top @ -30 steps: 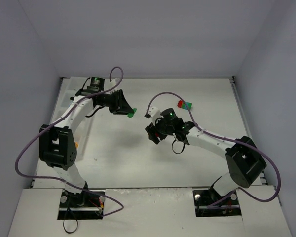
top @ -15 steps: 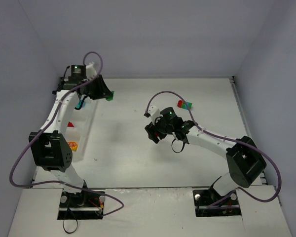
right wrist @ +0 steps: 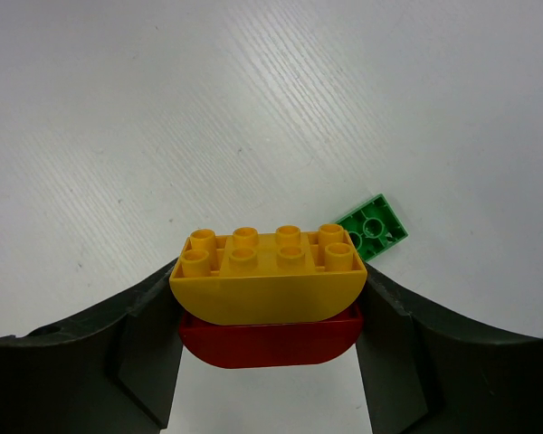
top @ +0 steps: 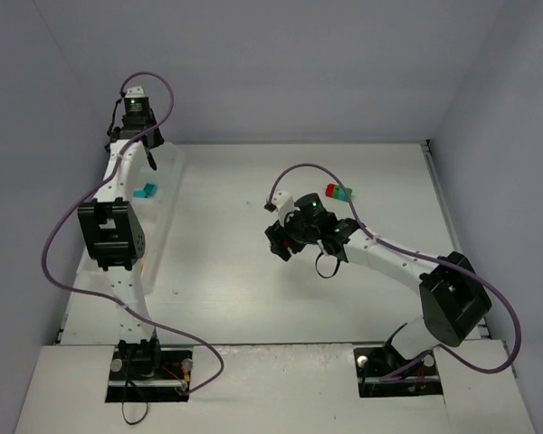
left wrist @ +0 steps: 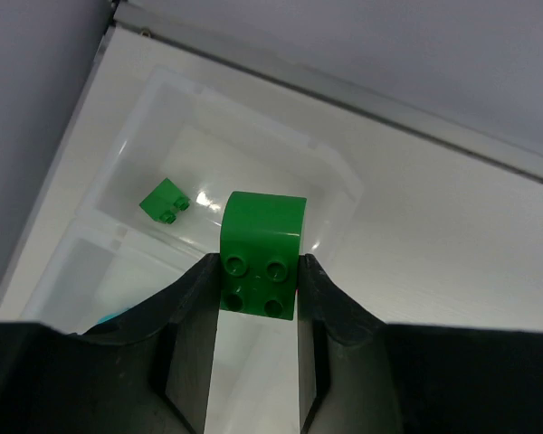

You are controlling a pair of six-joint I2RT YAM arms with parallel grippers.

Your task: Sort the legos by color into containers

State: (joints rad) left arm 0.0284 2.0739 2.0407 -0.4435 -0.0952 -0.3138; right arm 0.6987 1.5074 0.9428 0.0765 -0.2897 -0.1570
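Observation:
My left gripper (left wrist: 258, 268) is shut on a green brick (left wrist: 263, 256) and holds it above the far end compartment of the translucent tray (left wrist: 342, 177). A smaller green brick (left wrist: 165, 200) lies in that compartment. In the top view the left gripper (top: 148, 159) is over the tray's far end, and a teal brick (top: 146, 191) lies one compartment nearer. My right gripper (right wrist: 271, 280) is shut on a yellow-on-red clump (right wrist: 270, 287) above the table, beside a flat green piece (right wrist: 373, 228). In the top view the right gripper (top: 281, 245) is at mid-table.
A red and green clump (top: 338, 192) lies on the table beyond the right arm. The tray (top: 170, 226) runs along the left wall, partly hidden by the left arm. Grey walls close in the table on three sides.
The left arm has swung from mid-table to the far left corner, carrying the green brick over the tray's end compartment. The right arm has barely moved.

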